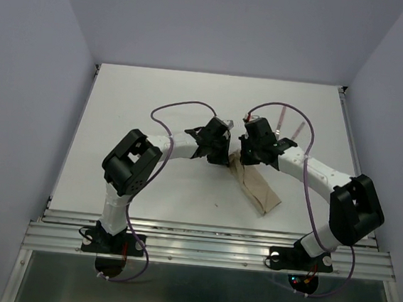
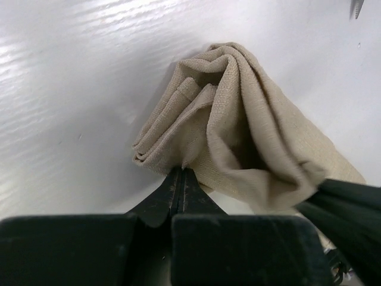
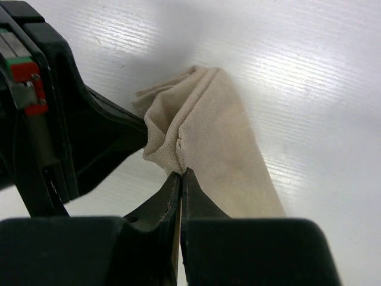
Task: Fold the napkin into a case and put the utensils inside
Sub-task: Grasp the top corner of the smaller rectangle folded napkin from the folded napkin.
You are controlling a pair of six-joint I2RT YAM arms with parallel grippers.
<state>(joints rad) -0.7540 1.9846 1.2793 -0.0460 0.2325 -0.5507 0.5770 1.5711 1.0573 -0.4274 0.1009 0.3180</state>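
The napkin (image 1: 260, 191), folded into a narrow layered strip, lies on the table (image 1: 156, 104) right of centre. The left gripper (image 2: 180, 174) and the right gripper (image 3: 181, 174) each pinch its bunched far end, jaws closed tight on the cloth. The utensils (image 1: 283, 123) lie bare on the table just beyond.

White table (image 1: 155, 118), faintly ridged. On it: tan napkin (image 1: 260, 191), folded narrow, lying diagonally right of centre; two pink-handled utensils (image 1: 300, 130) just beyond, side by side, apart.
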